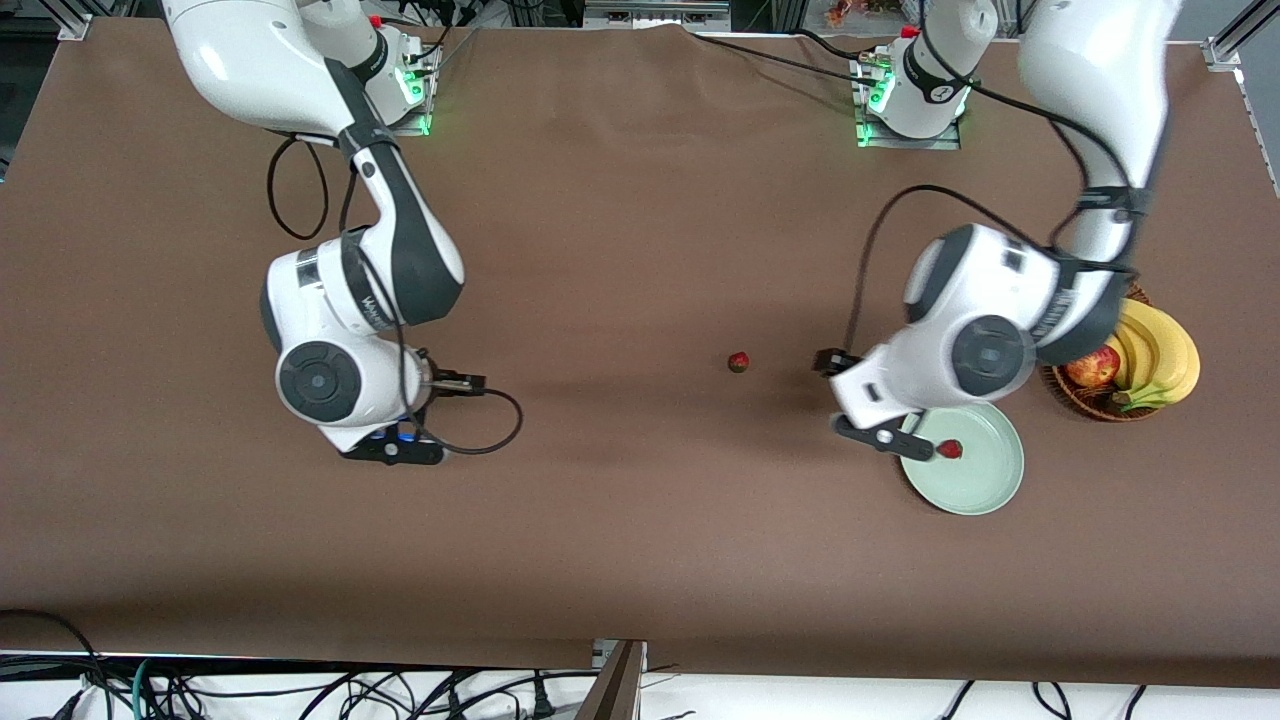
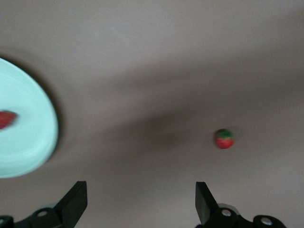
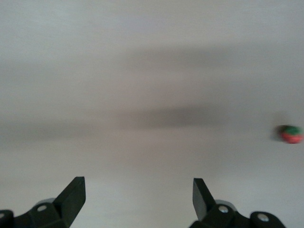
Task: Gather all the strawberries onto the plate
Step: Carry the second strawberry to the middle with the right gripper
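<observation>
The pale mint-green plate (image 1: 985, 480) lies toward the left arm's end of the table, and in the left wrist view its rim (image 2: 45, 128) shows too. One strawberry (image 1: 950, 449) (image 2: 5, 118) lies in it. A second strawberry (image 1: 738, 362) (image 2: 224, 138) sits on the bare brown cloth nearer the table's middle. My left gripper (image 1: 880, 437) (image 2: 141, 199) hangs open and empty over the cloth beside the plate's rim. My right gripper (image 1: 395, 448) (image 3: 137, 197) is open and empty over bare cloth toward the right arm's end. A strawberry (image 3: 290, 134) shows off to one side in the right wrist view.
A brown wicker basket (image 1: 1085, 400) with bananas (image 1: 1160, 360) and a red apple (image 1: 1092, 367) stands beside the plate, farther from the front camera and partly under the left arm. Cables trail from both wrists.
</observation>
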Robot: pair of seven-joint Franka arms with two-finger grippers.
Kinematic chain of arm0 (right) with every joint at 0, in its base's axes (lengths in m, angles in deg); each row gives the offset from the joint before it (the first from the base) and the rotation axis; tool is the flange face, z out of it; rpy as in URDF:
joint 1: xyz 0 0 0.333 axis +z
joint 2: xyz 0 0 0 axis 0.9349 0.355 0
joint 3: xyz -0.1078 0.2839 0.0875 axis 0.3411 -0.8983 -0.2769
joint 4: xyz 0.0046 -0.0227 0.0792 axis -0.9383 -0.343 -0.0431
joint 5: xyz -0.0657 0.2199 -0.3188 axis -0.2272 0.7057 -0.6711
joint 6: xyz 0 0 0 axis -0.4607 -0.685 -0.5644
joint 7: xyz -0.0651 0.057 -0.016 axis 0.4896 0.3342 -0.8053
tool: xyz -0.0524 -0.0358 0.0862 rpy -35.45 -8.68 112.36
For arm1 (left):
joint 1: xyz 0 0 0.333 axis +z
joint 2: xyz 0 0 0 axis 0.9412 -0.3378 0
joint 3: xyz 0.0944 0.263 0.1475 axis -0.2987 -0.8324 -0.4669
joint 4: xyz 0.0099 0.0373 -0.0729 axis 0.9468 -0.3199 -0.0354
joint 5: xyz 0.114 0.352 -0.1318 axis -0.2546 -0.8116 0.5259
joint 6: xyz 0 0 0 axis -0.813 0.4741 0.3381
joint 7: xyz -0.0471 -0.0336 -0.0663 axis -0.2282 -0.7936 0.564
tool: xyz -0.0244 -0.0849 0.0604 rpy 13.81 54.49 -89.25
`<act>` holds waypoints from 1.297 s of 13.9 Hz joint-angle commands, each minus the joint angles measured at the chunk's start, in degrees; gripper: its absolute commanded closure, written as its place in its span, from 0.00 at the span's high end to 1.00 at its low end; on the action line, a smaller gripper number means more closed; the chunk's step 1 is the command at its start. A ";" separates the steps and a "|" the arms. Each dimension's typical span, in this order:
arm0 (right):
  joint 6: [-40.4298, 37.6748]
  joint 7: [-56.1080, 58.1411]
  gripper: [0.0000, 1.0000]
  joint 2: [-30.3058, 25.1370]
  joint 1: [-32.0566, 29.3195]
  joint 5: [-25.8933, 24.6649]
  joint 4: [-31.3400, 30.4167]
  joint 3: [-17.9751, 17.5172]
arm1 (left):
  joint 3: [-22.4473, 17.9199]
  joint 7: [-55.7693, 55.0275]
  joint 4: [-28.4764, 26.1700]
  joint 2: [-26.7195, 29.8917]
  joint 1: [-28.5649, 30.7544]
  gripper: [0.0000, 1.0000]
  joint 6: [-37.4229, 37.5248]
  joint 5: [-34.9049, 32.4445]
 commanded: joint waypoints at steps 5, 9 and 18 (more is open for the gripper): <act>2.36 20.92 1.00 -4.07 0.63 -0.12 -12.24 13.92 | -0.79 -22.29 -6.17 -4.22 -7.46 1.00 -10.29 -0.23; 13.32 25.39 1.00 -6.96 -0.77 0.23 -23.65 15.16 | -1.06 -29.14 -10.94 -5.27 -10.52 1.00 -19.36 -0.57; 31.89 37.01 1.00 -8.99 -6.49 8.32 -39.23 15.16 | -1.06 -30.90 -10.94 -7.73 -11.15 1.00 -21.21 -4.88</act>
